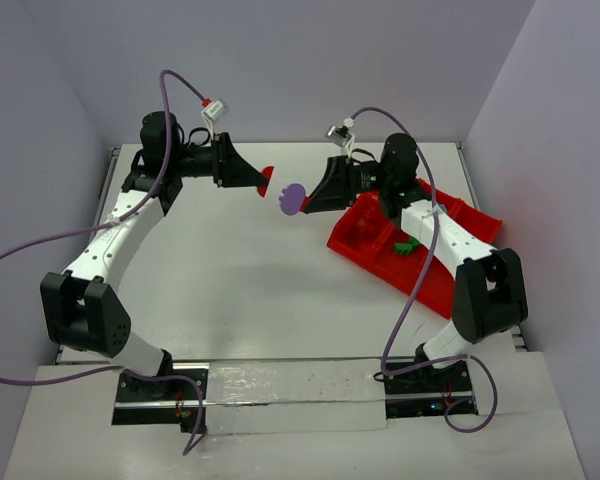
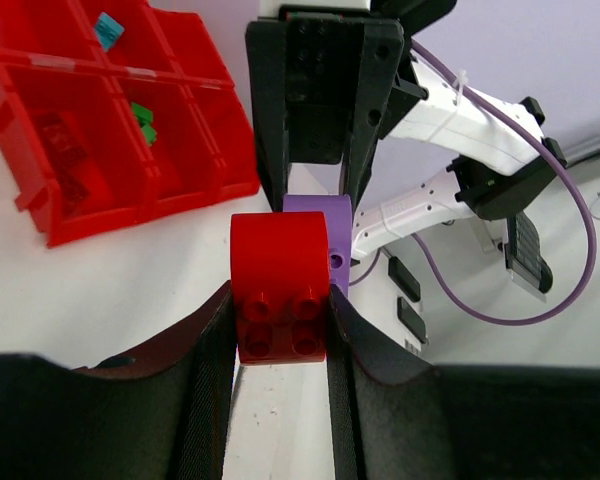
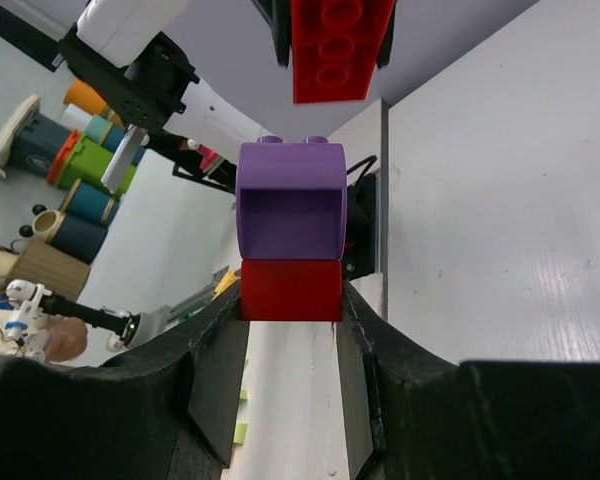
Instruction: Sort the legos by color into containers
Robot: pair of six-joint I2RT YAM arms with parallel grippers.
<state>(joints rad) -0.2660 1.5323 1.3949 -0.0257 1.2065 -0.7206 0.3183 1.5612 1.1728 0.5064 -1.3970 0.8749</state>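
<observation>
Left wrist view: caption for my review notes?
Left tool gripping a red lego, facing the right tool and its purple piece; red tray at upper left.

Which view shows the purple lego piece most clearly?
The right wrist view: the purple piece sits large and central, hollow side and studs visible. In the left wrist view a red brick hides most of it; the top view shows a small spot.

Left wrist view: the purple piece hides mostly behind the red brick; the tray runs off the top and left edges. Overhead, the right arm covers part of the tray, and the right end effector hides most of its red block.
</observation>
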